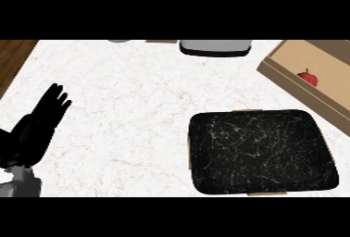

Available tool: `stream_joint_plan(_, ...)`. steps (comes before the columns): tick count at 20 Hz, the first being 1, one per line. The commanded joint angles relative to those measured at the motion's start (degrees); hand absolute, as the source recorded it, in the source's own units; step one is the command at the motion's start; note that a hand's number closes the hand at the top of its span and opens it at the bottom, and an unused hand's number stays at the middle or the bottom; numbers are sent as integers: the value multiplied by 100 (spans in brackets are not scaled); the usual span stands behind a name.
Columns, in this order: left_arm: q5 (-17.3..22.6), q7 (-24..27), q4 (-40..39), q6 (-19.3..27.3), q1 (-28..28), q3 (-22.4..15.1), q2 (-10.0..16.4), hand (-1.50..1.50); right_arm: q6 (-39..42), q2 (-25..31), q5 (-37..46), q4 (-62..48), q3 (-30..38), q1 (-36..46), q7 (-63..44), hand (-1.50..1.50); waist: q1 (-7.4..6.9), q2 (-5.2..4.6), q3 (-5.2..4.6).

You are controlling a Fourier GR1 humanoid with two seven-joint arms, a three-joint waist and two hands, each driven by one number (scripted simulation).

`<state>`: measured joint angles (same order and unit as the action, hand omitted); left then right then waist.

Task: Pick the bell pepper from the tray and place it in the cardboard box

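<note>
The pepper point(308, 77) lies in the box point(327, 58), likely light, smooth and slippery, best gripped around its body; the left hand point(39, 121) rests open, holding nothing.

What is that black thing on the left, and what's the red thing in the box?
That black thing is a robot's left hand, open and resting with fingers up. The picture is taken from the robot's head, looking down at a white counter. On it lie a black tray with nothing in it and a cardboard box. The red thing is a bell pepper inside the box. The hand holds nothing; the right hand isn't in view.
</note>
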<state>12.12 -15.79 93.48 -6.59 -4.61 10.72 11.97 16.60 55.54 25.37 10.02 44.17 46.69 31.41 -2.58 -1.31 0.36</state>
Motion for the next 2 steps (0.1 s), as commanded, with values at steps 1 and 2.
stream_joint_plan(1,-14,93,-49,-3,52,46,-3,0,166,71,13,1,-30,-247,320,-150,-45,-14,6)
stream_joint_plan(2,-139,69,-75,121,-190,-75,-80,0,244,244,29,13,-57,-52,25,-150,-10,-5,0)
